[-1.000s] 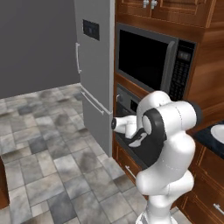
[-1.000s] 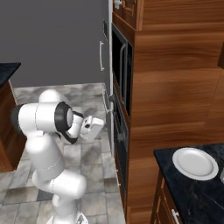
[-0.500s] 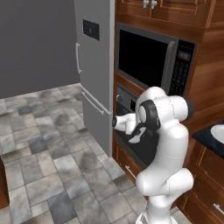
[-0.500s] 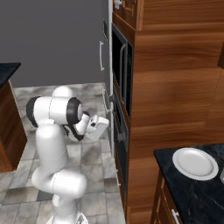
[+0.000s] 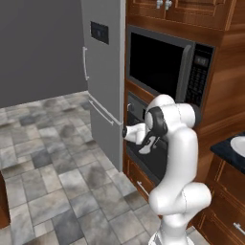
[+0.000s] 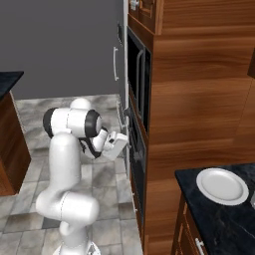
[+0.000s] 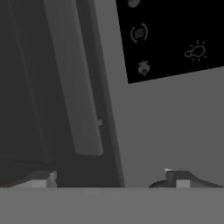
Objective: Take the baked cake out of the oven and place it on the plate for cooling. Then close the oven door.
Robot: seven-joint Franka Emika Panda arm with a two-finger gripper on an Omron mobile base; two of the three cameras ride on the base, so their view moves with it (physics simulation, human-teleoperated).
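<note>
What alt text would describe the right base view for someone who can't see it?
A white robot arm reaches its gripper to the closed oven door in a wooden cabinet wall. An empty white plate sits on the dark counter.

worktop: dark speckled stone worktop (image 6: pixel 234 219) at the near right, on wooden base cabinets beside the tall wooden oven column.
on it: the plate (image 6: pixel 222 185), white and round, lies flat near the worktop's left edge.
floor: grey stone tiles (image 5: pixel 52 167), left of the cabinets.
</note>
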